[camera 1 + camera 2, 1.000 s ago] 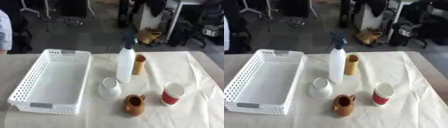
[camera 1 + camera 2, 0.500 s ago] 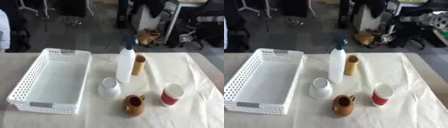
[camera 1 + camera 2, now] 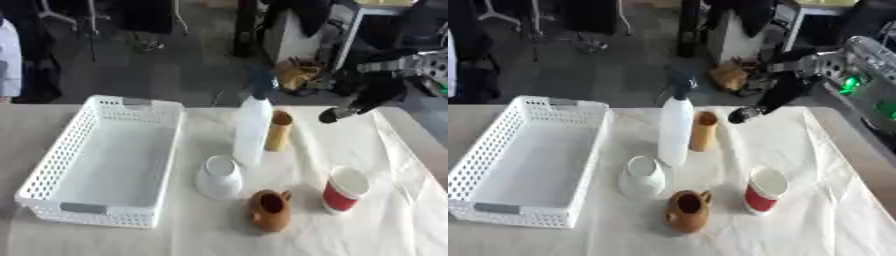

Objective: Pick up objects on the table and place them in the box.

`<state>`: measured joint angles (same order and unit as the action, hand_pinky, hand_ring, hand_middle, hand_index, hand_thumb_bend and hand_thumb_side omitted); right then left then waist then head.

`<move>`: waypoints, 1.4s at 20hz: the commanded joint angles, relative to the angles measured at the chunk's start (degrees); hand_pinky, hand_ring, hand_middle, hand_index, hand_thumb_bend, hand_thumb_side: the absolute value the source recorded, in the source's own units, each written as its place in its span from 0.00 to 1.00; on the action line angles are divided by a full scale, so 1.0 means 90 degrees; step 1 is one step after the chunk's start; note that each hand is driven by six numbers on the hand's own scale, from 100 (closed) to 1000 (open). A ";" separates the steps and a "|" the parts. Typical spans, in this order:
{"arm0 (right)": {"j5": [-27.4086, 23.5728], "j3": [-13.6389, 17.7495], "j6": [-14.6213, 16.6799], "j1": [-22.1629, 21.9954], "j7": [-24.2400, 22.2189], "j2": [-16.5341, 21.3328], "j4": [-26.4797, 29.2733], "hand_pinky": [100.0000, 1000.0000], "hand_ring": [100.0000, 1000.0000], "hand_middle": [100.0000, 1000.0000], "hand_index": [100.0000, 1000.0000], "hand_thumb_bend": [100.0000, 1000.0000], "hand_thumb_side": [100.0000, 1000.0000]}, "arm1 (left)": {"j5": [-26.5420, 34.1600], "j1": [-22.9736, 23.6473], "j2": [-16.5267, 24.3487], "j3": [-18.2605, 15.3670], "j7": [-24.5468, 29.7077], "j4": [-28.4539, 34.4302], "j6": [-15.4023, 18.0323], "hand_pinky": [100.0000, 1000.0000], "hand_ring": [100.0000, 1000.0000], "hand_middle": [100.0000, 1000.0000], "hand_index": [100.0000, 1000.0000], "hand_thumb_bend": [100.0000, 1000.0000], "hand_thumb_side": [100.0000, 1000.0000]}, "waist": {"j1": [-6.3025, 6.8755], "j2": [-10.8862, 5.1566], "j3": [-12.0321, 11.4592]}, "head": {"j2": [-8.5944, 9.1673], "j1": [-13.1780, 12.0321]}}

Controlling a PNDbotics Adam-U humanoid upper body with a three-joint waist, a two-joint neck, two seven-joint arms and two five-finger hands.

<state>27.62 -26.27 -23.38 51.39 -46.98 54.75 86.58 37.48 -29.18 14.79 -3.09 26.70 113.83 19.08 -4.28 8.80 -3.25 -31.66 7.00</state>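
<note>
The right robot hand (image 3: 750, 113) comes in from the far right corner of the tabletop (image 3: 402, 220), which is covered with a cream cloth; it hangs in the air above the far edge, dark and pointing down towards the middle; whether its fingers are straight or curled, I cannot tell. The left robot hand shows in no view.

Nearest to the right robot hand, just to its left and lower, stands the tan upright cylinder cup (image 3: 278, 131), and touching or almost touching it the tall white spray bottle with a dark head (image 3: 252, 131); none of them is touched by the hand. Nearer to the front edge are the white cup lying upside down (image 3: 219, 177), the brown ceramic jug with a handle (image 3: 269, 210) and the red paper cup with a white rim (image 3: 345, 190).

The white perforated plastic basket (image 3: 52, 165) lies along the left side and holds nothing; so I judge the task is only at its beginning, all five objects still wait on the cloth.
</note>
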 commanded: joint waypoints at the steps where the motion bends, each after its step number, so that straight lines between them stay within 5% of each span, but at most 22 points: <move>1: -0.0192 -0.0024 -0.0632 0.0100 -0.0554 0.0016 -0.0228 0.82 0.97 1.00 1.00 0.65 0.65 | -0.0005 -0.0081 0.0036 -0.0011 0.0016 0.0084 -0.0030 0.96 0.92 0.82 0.86 0.00 0.82 | 0.0013 -0.0087 -0.0014 | -0.0011 0.0011; 7: -0.0177 -0.0138 -0.0606 0.0139 -0.0554 -0.0281 -0.0779 0.80 0.98 0.99 1.00 0.69 0.62 | -0.0011 -0.0085 0.0013 -0.0022 0.0032 0.0084 -0.0060 0.95 0.92 0.81 0.86 0.00 0.83 | 0.0011 -0.0072 -0.0056 | -0.0012 0.0018; 18: 0.0178 -0.0185 -0.0202 -0.0431 -0.0554 -0.0212 -0.0841 0.83 1.00 1.00 1.00 0.73 0.55 | -0.0004 -0.0102 0.0001 -0.0025 0.0120 0.0084 -0.0104 0.95 0.90 0.80 0.84 0.00 0.83 | 0.0028 -0.0039 -0.0101 | -0.0005 0.0007; 28: 0.0418 -0.0170 0.0042 -0.0825 -0.0554 -0.0133 -0.0990 0.89 1.00 1.00 1.00 0.75 0.65 | 0.0007 -0.0094 -0.0016 -0.0045 0.0186 0.0084 -0.0116 0.95 0.89 0.78 0.83 0.00 0.83 | 0.0069 -0.0030 -0.0088 | -0.0036 -0.0018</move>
<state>30.74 -28.61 -20.88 43.26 -49.48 51.14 77.68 37.39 -29.19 14.32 -3.10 28.21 113.83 18.08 -3.90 9.24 -4.19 -31.66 6.97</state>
